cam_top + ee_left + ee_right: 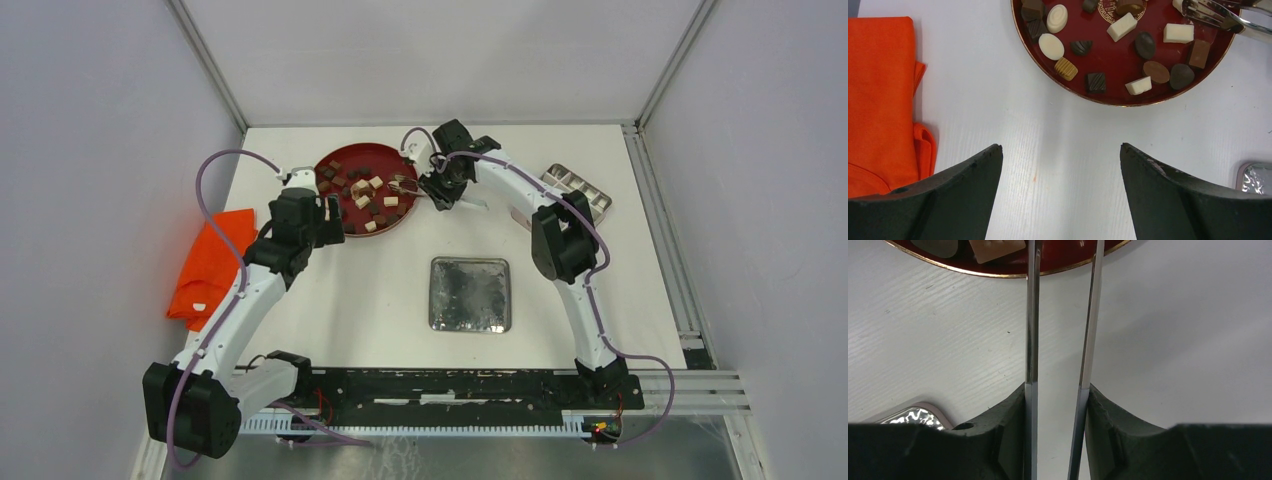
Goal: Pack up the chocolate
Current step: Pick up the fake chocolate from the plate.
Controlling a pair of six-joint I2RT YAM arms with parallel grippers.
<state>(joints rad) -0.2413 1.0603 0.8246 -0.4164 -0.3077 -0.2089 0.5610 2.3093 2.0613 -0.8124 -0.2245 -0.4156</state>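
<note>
A round dark-red plate [378, 158] is set at the far side of the white worktop [350, 320], and dark, light-brown and cream chocolate pieces [362, 201] are scattered over it. The left gripper [335, 218] is held just beside the plate's near-left rim. Metal tongs [405, 186] are gripped by the right gripper [430, 190], their tips over the plate's right side. A square silver tray [470, 293] is laid mid-worktop. A compartmented box [582, 188] is partly hidden behind the right arm. An orange cloth [212, 262] is laid at the left edge.
</note>
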